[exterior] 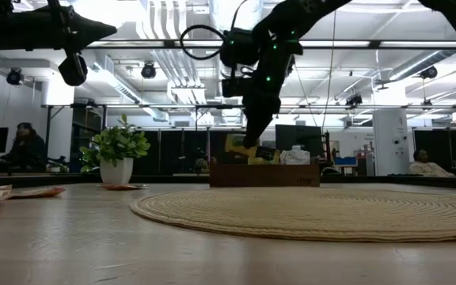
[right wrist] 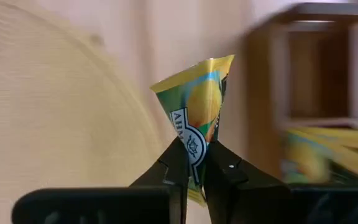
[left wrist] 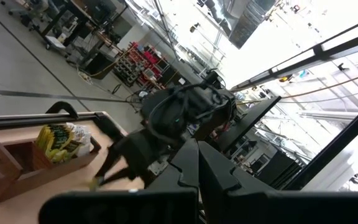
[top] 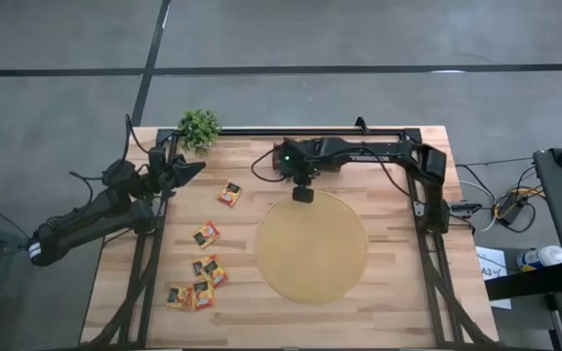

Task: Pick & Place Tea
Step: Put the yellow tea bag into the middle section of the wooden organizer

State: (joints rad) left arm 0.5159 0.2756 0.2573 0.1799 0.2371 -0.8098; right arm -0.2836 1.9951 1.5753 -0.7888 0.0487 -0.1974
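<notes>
So the right gripper [right wrist: 193, 163] had its fingers pinched on one corner of a yellow-green paper tea sachet [right wrist: 194, 106], which stuck out crumpled beyond the tips. It hung over the far edge of the round tan woven mat [top: 310, 249], just beside the brown wooden slotted tray [exterior: 264, 175] near the worktop's [top: 398, 292] far edge, where more sachets already sat. I'd say the trick here was to carry it squarely over a slot before letting go, since a corner grip lets it swing. The loose sachets [top: 206, 233] lay towards the left edge. The left gripper [left wrist: 197, 180] waited above that far-left corner, fingers pressed together, empty.
</notes>
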